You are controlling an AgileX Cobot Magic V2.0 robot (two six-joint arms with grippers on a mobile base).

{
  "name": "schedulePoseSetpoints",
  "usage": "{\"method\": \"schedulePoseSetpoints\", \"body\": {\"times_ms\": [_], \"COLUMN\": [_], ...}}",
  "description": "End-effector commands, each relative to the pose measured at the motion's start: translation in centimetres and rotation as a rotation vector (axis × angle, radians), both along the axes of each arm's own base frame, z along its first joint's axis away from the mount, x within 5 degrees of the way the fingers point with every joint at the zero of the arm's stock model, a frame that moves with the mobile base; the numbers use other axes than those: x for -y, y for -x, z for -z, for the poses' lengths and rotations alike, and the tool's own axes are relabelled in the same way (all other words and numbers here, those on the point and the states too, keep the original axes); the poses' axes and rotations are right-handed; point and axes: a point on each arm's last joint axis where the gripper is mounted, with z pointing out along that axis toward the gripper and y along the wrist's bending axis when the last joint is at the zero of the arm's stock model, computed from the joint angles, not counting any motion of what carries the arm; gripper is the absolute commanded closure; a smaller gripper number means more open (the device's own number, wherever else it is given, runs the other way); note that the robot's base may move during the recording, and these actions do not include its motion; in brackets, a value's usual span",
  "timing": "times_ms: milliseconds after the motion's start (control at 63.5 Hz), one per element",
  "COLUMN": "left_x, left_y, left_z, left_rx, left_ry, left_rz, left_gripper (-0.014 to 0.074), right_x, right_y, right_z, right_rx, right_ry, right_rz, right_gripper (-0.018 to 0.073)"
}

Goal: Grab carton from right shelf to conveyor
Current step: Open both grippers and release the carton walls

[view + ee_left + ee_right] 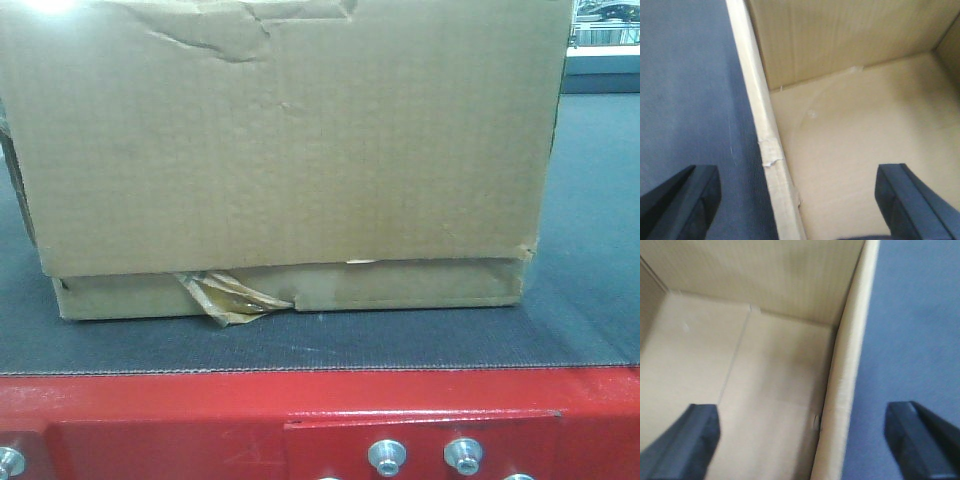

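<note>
We hold both grippers' fingers spread, the left gripper (800, 200) and right gripper (800, 440) each straddling a carton (285, 150) wall, since it rests on the conveyor (590, 300).

Light falls evenly and fairly bright from overhead; a blown-out white glare patch (50, 6) burns the top left corner of the front view; the brown corrugated cardboard carton (285, 150) looks soft and grainy, casting a faint shadow on the dark grey woven conveyor belt (590, 250); both wrist views are blurred, the black gripper fingers (685, 200) out of focus.
</note>
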Motion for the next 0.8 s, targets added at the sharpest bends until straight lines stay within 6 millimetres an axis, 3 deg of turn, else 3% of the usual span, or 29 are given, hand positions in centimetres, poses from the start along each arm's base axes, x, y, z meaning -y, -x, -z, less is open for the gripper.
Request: {"method": "schedulePoseSetpoints", "body": {"times_ms": [0,63,173,252,331,457,582,787], "left_x": [-0.9,-1.8,-3.6,-4.7,-5.8,-7.2,-8.1,-8.7], "left_y": [2.4,4.0,6.5,7.8,9.3,11.6,13.9,17.8], "left_z": [-2.7,-3.7,-3.7,-2.5,-1.2,2.0,5.6,9.1], "left_rx": [0.108,0.157,0.206,0.216,0.236,0.244,0.239,0.289], "left_ry": [0.022,-0.004,-0.056,-0.052,-0.009,0.074,0.119,0.142], "left_rz": [0.01,0.001,-0.026,-0.042,-0.061,-0.106,-0.147,-0.151], "left_gripper": [0.0115,0.0202,0.0475,0.0645,0.0579,0.058,0.0605,0.0607], "right_x": [1.8,3.1,6.0,8.0,9.7,11.7,12.4,13.0], "right_y": [1.6,2.7,4.2,5.0,6.2,8.5,11.2,15.8], "right_z": [-3.0,-4.1,-4.8,-4.2,-3.5,-0.9,2.3,7.7], "right_rx": [0.095,0.106,0.114,0.119,0.143,0.161,0.209,0.313], "right_ry": [-0.029,-0.033,-0.025,-0.014,-0.006,0.003,-0.006,-0.039], "right_rz": [0.023,0.047,0.118,0.175,0.223,0.281,0.282,0.267], "right_gripper": [0.017,0.0333,0.0621,0.0631,0.0619,0.0619,0.0619,0.0619]}}
